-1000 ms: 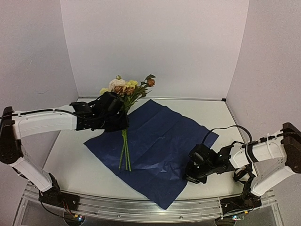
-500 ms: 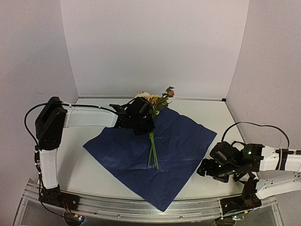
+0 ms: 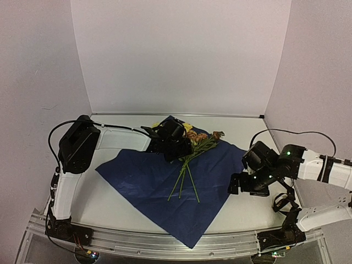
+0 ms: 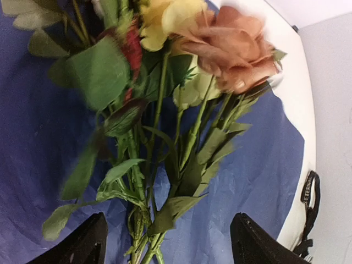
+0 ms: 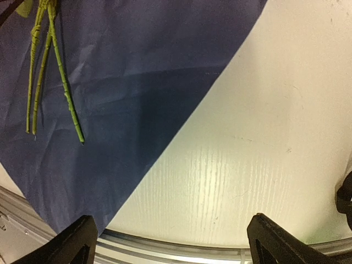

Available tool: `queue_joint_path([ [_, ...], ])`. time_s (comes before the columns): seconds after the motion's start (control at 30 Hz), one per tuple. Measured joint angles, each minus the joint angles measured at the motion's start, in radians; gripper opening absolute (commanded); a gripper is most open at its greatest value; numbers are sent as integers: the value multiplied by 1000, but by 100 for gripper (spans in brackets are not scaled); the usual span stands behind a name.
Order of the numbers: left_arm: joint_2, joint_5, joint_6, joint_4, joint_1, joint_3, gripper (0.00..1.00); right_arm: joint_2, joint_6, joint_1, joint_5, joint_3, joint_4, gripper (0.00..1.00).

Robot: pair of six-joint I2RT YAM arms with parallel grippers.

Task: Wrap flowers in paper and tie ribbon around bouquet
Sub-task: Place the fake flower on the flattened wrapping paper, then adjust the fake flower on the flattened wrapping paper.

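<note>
Simply flowers (image 3: 190,159) on crumpled dark-blue paper (image 3: 143,176).

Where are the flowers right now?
In the top view, the flowers lie centrally on the blue paper, blooms at the far end, under the open left gripper.

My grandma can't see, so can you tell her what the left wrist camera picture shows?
A bunch of yellow and orange flowers with green leaves lies on dark blue paper. The left pincer is open wide at the bottom edge, with the stems running between its black tips.
</note>
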Motion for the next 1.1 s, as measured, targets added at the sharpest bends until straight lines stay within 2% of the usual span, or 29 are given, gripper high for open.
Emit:
queue_joint_path([
  [0.13, -85, -5, 16, 17, 8, -80, 89, 104, -77, -65, -93, 120, -35, 96],
  [0.3, -337, -14, 16, 17, 49, -303, 87, 302, -144, -90, -152, 337, -69, 94],
  [0.47, -655, -33, -36, -19, 187, -600, 90, 528, -155, -90, -168, 558, -67, 93],
  [0.63, -847, -18, -80, -72, 292, -831, 96, 710, -163, -86, -150, 719, -72, 94],
  [0.73, -894, 27, -86, -104, 326, -935, 100, 817, -176, -82, -128, 824, -75, 95],
  [0.97, -917, 161, -79, -83, 392, -1067, 99, 993, -196, -69, -71, 968, -76, 96],
  [1.1, -902, 217, -75, -25, 414, -1084, 89, 1077, -206, -56, -44, 1052, -82, 94],
])
